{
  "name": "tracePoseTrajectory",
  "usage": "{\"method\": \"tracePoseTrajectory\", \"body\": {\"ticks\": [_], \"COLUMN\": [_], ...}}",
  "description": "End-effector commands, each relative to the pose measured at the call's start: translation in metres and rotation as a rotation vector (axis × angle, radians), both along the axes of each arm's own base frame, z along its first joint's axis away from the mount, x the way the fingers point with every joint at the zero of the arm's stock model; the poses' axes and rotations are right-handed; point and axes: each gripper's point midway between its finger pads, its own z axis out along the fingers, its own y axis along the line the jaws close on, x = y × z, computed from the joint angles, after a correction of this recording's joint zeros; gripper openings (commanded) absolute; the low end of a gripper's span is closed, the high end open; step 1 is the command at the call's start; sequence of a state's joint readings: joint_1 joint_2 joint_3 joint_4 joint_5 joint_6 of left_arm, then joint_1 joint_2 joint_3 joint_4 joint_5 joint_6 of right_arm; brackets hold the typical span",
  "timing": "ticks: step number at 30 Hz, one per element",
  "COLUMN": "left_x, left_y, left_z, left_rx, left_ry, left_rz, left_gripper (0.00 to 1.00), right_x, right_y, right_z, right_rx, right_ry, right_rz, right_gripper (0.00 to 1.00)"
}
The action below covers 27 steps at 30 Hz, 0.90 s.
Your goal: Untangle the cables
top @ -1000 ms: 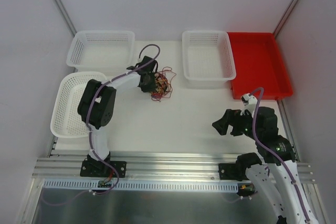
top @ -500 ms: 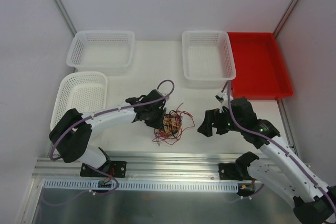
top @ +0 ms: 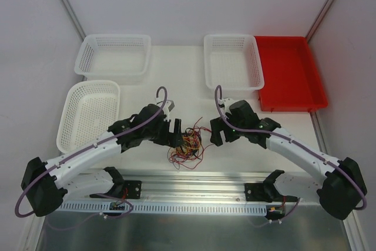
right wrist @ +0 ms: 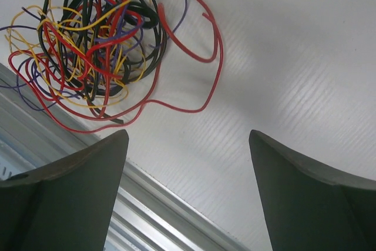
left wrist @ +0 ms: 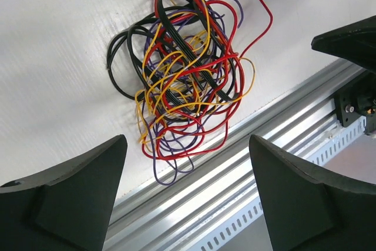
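Note:
The cables [top: 188, 145] lie in one tangled heap of red, yellow, black and purple wire near the table's front edge. My left gripper [top: 174, 130] hangs just left of the heap, open and holding nothing. In the left wrist view the cables [left wrist: 182, 69] rest on the white table beyond my open left gripper [left wrist: 187, 145]. My right gripper [top: 216, 132] sits just right of the heap, also open and empty. From the right wrist the cables [right wrist: 94, 45] show at the upper left, with a red loop trailing toward my right gripper [right wrist: 188, 136].
Three white baskets stand around: back left [top: 113, 54], left [top: 88, 113], back centre [top: 232, 63]. A red tray [top: 291, 72] is at the back right. The aluminium rail [top: 194, 183] runs along the front edge, right below the heap.
My left gripper carried the bundle from the back centre to the front, then opened and let it drop. The right arm swung left and now flanks the heap.

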State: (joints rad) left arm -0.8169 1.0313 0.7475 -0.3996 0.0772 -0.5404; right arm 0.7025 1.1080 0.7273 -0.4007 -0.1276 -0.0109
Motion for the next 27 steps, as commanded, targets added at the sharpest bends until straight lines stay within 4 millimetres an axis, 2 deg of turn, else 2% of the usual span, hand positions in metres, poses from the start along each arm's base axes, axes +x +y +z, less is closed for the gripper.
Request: {"method": "tracePoseTrajectory", "body": {"ticks": [1, 6, 10, 12, 13, 14, 17, 18, 21, 22, 25, 27], "left_x": [0.002, 0.007, 0.013, 0.016, 0.018, 0.019, 0.022, 0.022, 0.024, 0.024, 0.024, 0.024], "left_y": [0.003, -0.004, -0.015, -0.016, -0.018, -0.02, -0.021, -0.018, -0.012, -0.012, -0.005, 0.001], "left_z": [-0.015, -0.034, -0.037, -0.048, -0.05, -0.054, -0.075, -0.087, -0.107, -0.11, -0.12, -0.122], "left_rx": [0.036, 0.082, 0.077, 0.103, 0.109, 0.111, 0.147, 0.182, 0.242, 0.251, 0.292, 0.303], "left_ry": [0.032, 0.083, 0.115, 0.137, 0.143, 0.148, 0.184, 0.206, 0.236, 0.242, 0.248, 0.251], "left_rz": [0.035, 0.035, 0.043, 0.059, 0.063, 0.065, 0.086, 0.104, 0.138, 0.139, 0.149, 0.164], "left_gripper": [0.86, 0.83, 0.8, 0.79, 0.77, 0.76, 0.7, 0.68, 0.56, 0.53, 0.42, 0.4], "right_x": [0.032, 0.05, 0.063, 0.068, 0.068, 0.07, 0.069, 0.069, 0.065, 0.062, 0.055, 0.052], "right_y": [0.027, 0.045, 0.061, 0.069, 0.07, 0.072, 0.073, 0.072, 0.064, 0.062, 0.044, 0.027], "right_z": [0.029, 0.011, 0.002, -0.006, -0.009, -0.01, -0.017, -0.019, -0.016, -0.015, 0.0, 0.02], "right_rx": [0.06, 0.025, 0.034, 0.034, 0.03, 0.03, 0.022, 0.018, 0.002, -0.005, -0.035, -0.065], "right_ry": [-0.159, -0.153, -0.128, -0.103, -0.094, -0.09, -0.073, -0.068, -0.066, -0.069, -0.097, -0.136], "right_rz": [0.086, 0.157, 0.176, 0.185, 0.189, 0.189, 0.191, 0.191, 0.184, 0.183, 0.16, 0.125], "right_gripper": [0.88, 0.85, 0.75, 0.72, 0.64, 0.61, 0.43, 0.36, 0.04, 0.01, 0.01, 0.01]}}
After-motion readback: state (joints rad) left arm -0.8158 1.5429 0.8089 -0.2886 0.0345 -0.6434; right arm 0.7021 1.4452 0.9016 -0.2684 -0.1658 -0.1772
